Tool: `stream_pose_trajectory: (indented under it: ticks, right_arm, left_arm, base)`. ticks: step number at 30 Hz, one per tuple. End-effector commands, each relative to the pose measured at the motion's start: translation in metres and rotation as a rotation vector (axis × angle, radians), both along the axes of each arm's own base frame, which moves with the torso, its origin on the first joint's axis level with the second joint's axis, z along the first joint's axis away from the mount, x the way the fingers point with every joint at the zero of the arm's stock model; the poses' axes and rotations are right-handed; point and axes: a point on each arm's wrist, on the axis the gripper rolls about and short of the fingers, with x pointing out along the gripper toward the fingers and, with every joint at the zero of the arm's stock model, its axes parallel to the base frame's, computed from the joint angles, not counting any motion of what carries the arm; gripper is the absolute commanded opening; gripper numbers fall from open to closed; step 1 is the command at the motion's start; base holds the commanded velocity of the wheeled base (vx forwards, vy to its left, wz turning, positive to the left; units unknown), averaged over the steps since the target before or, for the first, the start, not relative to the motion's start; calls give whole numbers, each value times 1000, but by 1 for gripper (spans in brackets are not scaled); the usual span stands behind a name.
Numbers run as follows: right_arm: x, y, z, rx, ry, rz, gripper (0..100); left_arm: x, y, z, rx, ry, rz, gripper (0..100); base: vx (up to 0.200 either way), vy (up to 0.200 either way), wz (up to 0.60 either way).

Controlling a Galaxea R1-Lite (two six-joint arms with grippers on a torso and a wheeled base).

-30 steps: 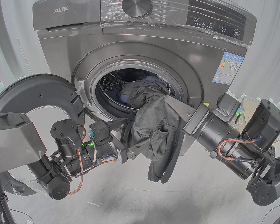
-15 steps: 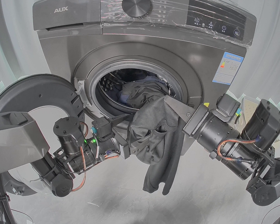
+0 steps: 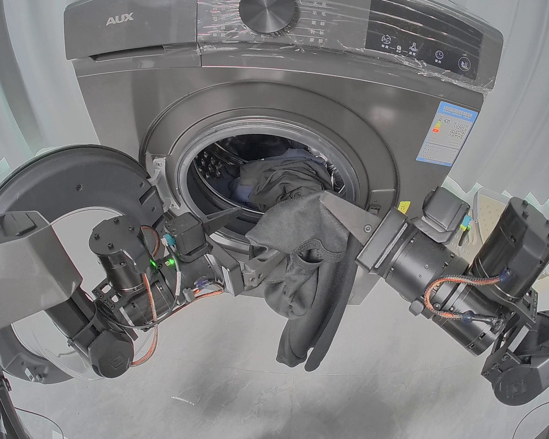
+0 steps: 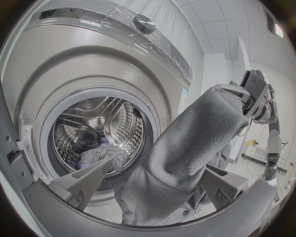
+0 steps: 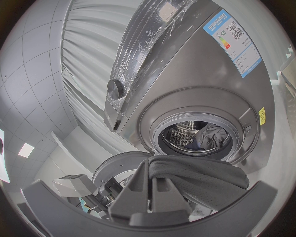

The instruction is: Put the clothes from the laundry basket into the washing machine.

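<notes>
A dark grey garment (image 3: pixel 303 256) hangs in front of the washing machine's round opening (image 3: pixel 191 162), its lower end dangling toward the floor. My right gripper (image 3: pixel 324 198) is shut on the garment's top edge, just outside the lower right of the opening; the pinched fingers (image 5: pixel 138 191) hold the cloth (image 5: pixel 200 179). My left gripper (image 3: pixel 245 241) is open below the opening, its two fingers on either side of the hanging garment (image 4: pixel 178 154). Other clothes (image 3: pixel 277 180) lie inside the drum (image 4: pixel 92 123).
The machine's round door (image 3: pixel 73 180) stands open to the left, close behind my left arm. A white perforated object (image 3: pixel 491 205) sits behind my right arm. Bare grey floor (image 3: pixel 245 400) lies under the garment.
My left gripper has moved up and to the left, closer to the opening, still open around the garment. The garment's hanging end has swung. My right gripper has barely shifted.
</notes>
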Motion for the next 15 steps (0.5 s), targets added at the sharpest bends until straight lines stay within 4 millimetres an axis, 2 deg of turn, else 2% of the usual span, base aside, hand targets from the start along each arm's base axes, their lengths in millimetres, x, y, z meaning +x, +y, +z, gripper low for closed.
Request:
stream_pose_trajectory:
  ticks: [1, 9, 15]
  right_arm:
    - [2, 3, -5, -12, 11, 2, 0]
    - [5, 10, -16, -35, 33, 9, 0]
    - [12, 15, -24, -53, 50, 6, 0]
  left_arm:
    - [-3, 2, 9, -17, -18, -1, 0]
    - [-12, -1, 12, -21, -20, -24, 0]
    - [-31, 10, 23, -22, -29, -29, 0]
  base:
    - [0, 0, 0]
    - [0, 0, 0]
    - [0, 0, 0]
